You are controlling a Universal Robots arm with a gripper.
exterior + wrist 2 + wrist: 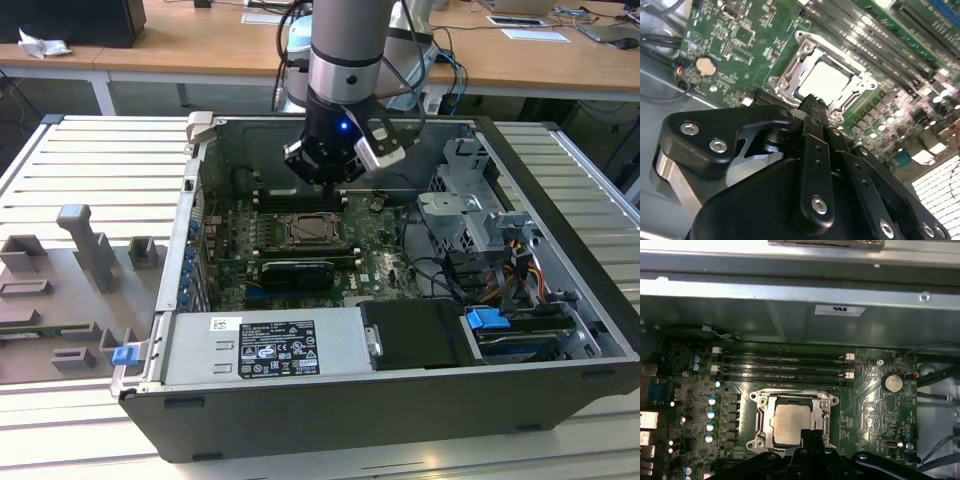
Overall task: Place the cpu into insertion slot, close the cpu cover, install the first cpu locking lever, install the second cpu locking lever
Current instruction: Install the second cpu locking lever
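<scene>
In the exterior view the gripper (328, 178) hangs inside the open computer case (330, 420), just above the socket. In both wrist views the cpu (826, 80) (788, 418) lies in the socket beneath the fingertips, the cpu cover (790, 75) (763, 415) framing it; fingers pressed together, holding nothing

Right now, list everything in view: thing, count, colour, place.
computer case: one, dark grey, open on the slatted table.
motherboard: one, green, on the case floor.
cpu: one, pale silver, seated in the socket.
cpu cover: one, silver frame, lying flat around the cpu.
coin battery: one, silver, on the board beside the socket.
power supply: one, grey, along the case's near wall.
gripper: one, black, above the socket.
</scene>
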